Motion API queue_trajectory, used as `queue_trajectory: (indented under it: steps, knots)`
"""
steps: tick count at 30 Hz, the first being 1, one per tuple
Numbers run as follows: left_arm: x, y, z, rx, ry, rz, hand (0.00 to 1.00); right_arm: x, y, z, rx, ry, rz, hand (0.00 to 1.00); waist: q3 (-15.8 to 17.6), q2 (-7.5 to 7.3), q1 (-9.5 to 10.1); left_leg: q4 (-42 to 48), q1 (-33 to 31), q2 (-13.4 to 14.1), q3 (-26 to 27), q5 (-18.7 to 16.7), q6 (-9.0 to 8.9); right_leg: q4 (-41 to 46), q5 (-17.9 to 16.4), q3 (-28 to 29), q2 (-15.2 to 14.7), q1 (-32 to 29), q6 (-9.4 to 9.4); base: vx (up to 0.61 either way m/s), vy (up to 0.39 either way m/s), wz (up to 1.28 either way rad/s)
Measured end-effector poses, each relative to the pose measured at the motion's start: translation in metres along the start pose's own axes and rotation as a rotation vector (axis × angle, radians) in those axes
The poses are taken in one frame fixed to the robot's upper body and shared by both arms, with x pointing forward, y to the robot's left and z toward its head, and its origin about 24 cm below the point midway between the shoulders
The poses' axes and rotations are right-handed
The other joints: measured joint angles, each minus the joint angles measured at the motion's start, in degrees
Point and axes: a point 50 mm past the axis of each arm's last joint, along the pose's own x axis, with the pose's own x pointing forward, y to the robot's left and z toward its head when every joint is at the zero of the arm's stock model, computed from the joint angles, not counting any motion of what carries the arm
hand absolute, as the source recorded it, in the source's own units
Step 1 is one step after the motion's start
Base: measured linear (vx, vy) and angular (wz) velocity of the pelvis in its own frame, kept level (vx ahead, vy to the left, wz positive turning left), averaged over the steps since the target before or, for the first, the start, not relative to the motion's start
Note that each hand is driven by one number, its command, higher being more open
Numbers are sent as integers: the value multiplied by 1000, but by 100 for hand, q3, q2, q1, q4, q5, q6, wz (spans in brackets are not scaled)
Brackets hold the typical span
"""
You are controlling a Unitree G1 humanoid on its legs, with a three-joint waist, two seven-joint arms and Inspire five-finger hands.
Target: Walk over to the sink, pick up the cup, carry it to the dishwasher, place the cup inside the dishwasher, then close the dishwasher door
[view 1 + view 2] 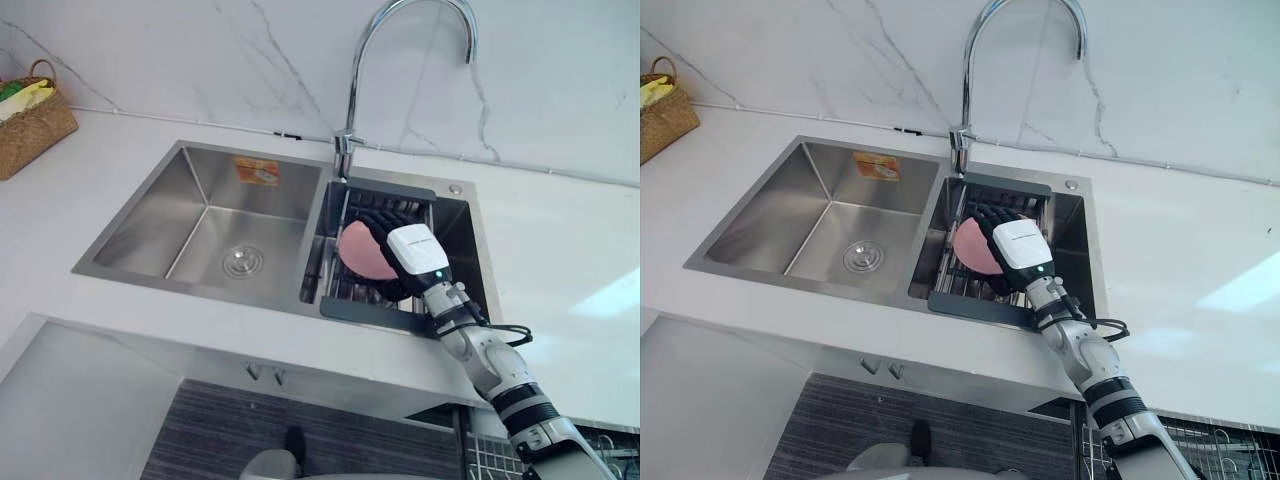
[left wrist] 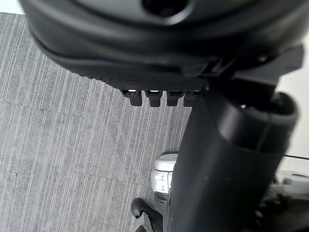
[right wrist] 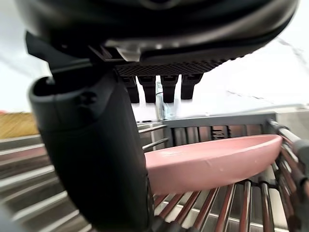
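In the sink (image 1: 200,215), on the drain rack (image 1: 365,308), a shallow pink dish (image 1: 358,252) is overhung by the right hand (image 1: 415,255), fingers outstretched, nothing gripped. The left hand (image 2: 159,53) is held open above the floor (image 2: 72,145). Lifting, carrying, placing and door-closing are judged outstanding.

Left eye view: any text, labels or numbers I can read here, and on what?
Orange sticker on the back wall of the sink's left basin: print too small to read.
No other text, label or number can be read.
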Motion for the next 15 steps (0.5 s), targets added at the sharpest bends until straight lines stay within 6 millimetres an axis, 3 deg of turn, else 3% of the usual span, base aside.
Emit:
queue_trajectory:
  steps: [15]
  knots:
    - [0,0,2,39,-24,2,100,0,-6,-4,-58,-75,-110,0,-1,-4,2,1,-24,7,-11,29,31,-48,-2,-28,28,21,-5,9,-5,1]
